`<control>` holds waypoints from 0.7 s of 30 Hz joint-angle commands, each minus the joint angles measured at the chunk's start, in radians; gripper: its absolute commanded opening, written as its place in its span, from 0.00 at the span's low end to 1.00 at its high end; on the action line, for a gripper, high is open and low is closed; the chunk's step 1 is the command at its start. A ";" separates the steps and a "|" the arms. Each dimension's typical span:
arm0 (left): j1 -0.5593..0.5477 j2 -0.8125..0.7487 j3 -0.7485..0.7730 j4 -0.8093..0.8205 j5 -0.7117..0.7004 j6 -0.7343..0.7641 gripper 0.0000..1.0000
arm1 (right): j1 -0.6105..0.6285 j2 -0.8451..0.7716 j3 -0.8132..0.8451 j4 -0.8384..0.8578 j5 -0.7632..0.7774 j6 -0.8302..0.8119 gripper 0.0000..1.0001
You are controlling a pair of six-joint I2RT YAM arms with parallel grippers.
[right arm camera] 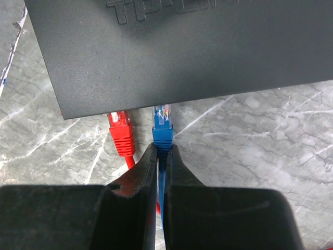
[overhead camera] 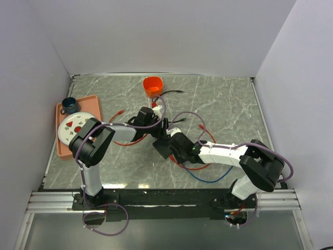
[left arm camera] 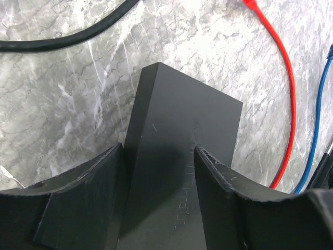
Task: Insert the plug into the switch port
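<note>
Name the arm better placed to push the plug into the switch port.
Right. The right fingers are shut just behind the blue plug, whose tip already sits at the switch box edge. The left fingers only flank the box.

An orange cup [overhead camera: 152, 85] is seen at the far side of the grey marbled table [overhead camera: 229, 104], with a black cable [overhead camera: 171, 92] lying just beside it. At the left edge a salmon tray [overhead camera: 61, 147] is set. A white plate [overhead camera: 66, 133] and a dark blue mug [overhead camera: 68, 105] are carried on it, the mug beyond the plate.
</note>
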 commanded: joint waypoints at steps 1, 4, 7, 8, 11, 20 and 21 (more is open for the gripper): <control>-0.029 -0.017 -0.073 -0.059 0.067 -0.036 0.61 | 0.006 0.047 0.082 0.098 -0.014 0.022 0.00; -0.047 -0.026 -0.093 -0.039 0.074 -0.051 0.59 | 0.000 0.058 0.103 0.101 -0.016 0.013 0.00; -0.067 -0.027 -0.104 -0.027 0.076 -0.064 0.57 | -0.008 0.067 0.119 0.102 -0.013 0.013 0.00; -0.075 -0.029 -0.109 -0.025 0.074 -0.068 0.57 | -0.008 0.067 0.120 0.105 -0.013 0.013 0.00; -0.082 -0.032 -0.130 0.007 0.083 -0.102 0.55 | -0.013 0.058 0.113 0.130 0.010 0.025 0.00; -0.105 -0.092 -0.253 0.102 0.062 -0.197 0.55 | -0.028 -0.024 0.050 0.266 0.127 0.082 0.00; -0.108 -0.104 -0.260 0.108 0.063 -0.203 0.55 | -0.029 -0.027 0.051 0.272 0.133 0.079 0.00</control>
